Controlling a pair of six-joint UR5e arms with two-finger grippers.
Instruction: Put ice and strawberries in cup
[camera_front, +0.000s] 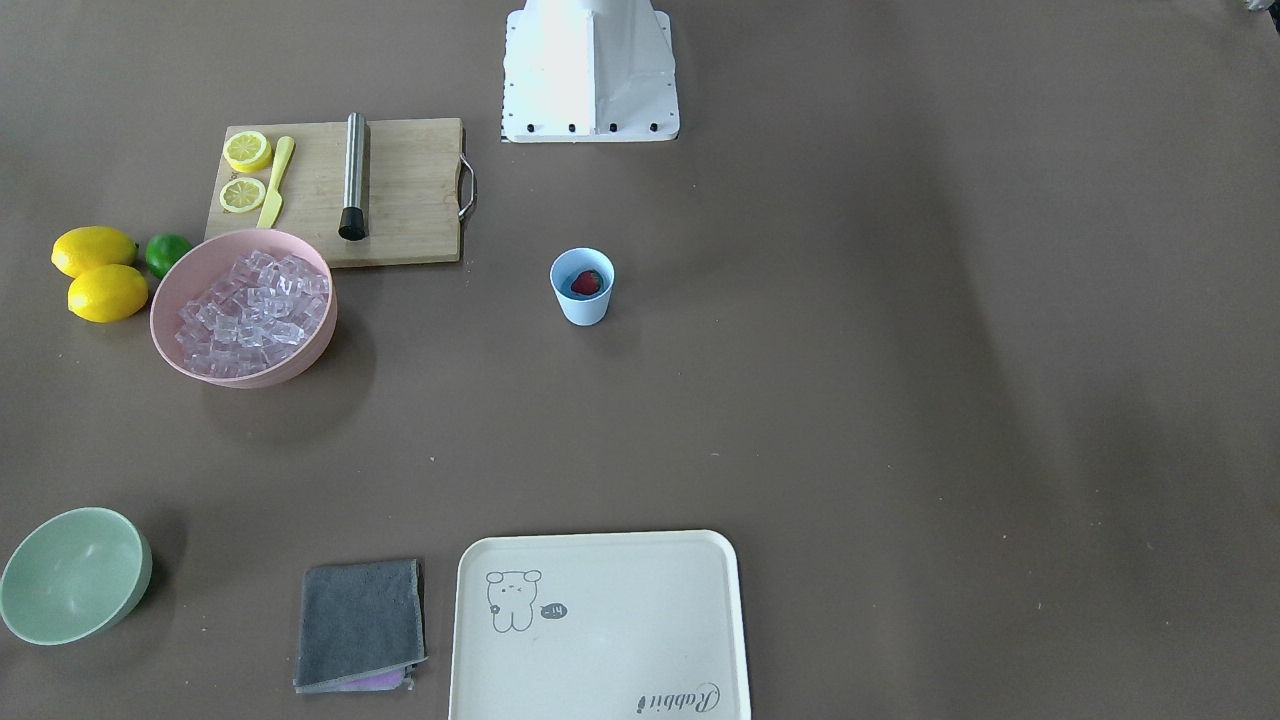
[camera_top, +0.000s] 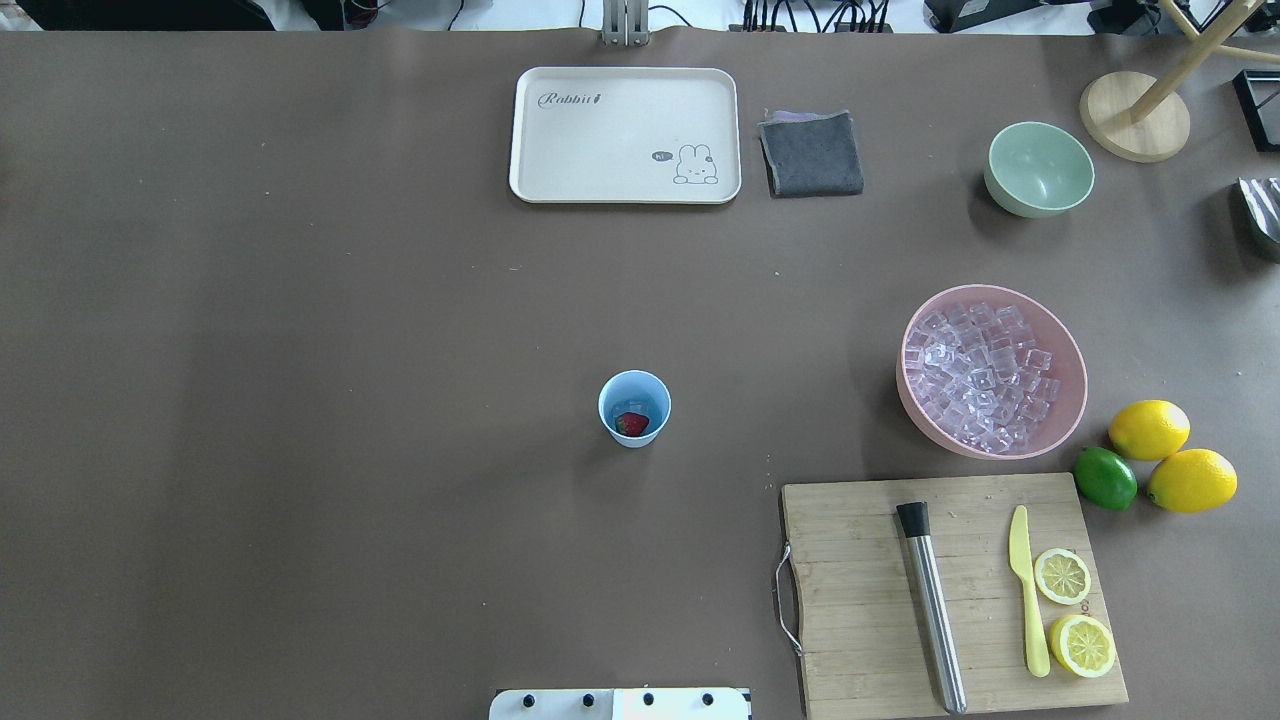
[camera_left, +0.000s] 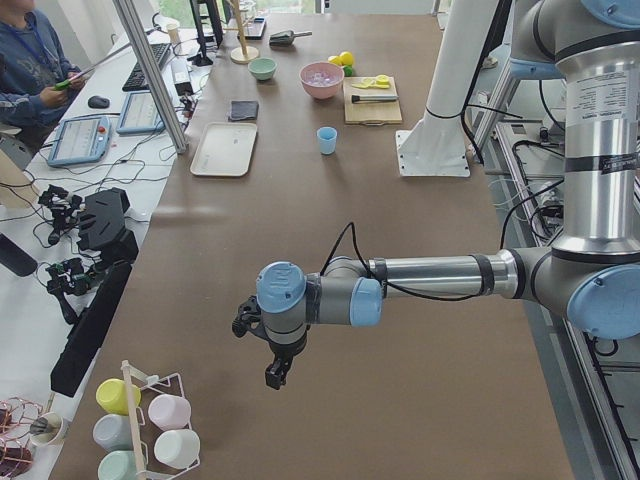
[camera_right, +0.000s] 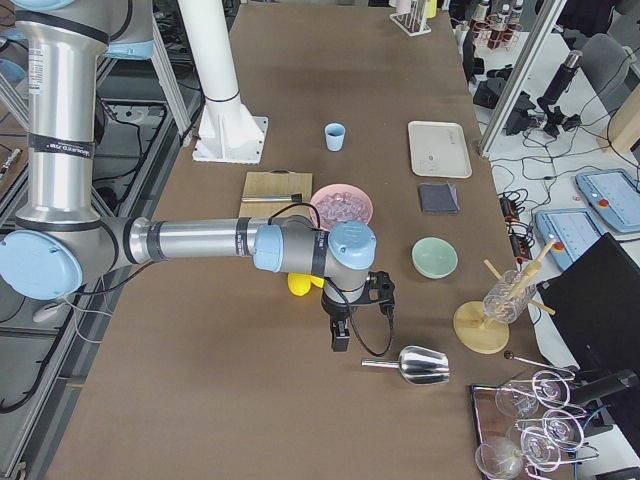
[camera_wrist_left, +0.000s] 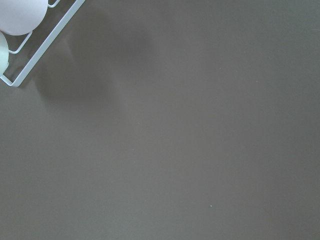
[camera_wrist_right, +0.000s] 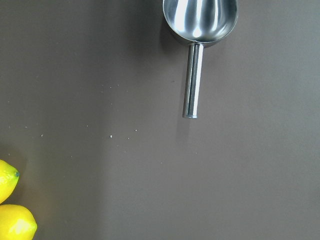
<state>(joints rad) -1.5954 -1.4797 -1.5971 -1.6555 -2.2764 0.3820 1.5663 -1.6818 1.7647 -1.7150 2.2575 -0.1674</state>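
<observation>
The light blue cup (camera_top: 634, 407) stands upright mid-table, also in the front view (camera_front: 582, 286). A red strawberry (camera_top: 631, 424) lies inside it (camera_front: 587, 283). The ice (camera_top: 985, 375) is a heap of clear cubes in a pink bowl (camera_top: 1070, 400) to the cup's right. My left gripper (camera_left: 275, 375) hangs over bare table far from the cup, near a mug rack; I cannot tell if it is open. My right gripper (camera_right: 340, 340) hangs near a metal scoop (camera_wrist_right: 200, 20), beyond the lemons; I cannot tell its state. No fingers show in either wrist view.
A cutting board (camera_top: 860, 600) holds a steel muddler (camera_top: 932, 605), a yellow knife (camera_top: 1028, 590) and lemon slices (camera_top: 1062, 576). Two lemons (camera_top: 1150, 428) and a lime (camera_top: 1105, 477) lie beside the bowl. A pale green bowl (camera_top: 1038, 168), grey cloth (camera_top: 811, 152) and cream tray (camera_top: 625, 135) sit at the far side.
</observation>
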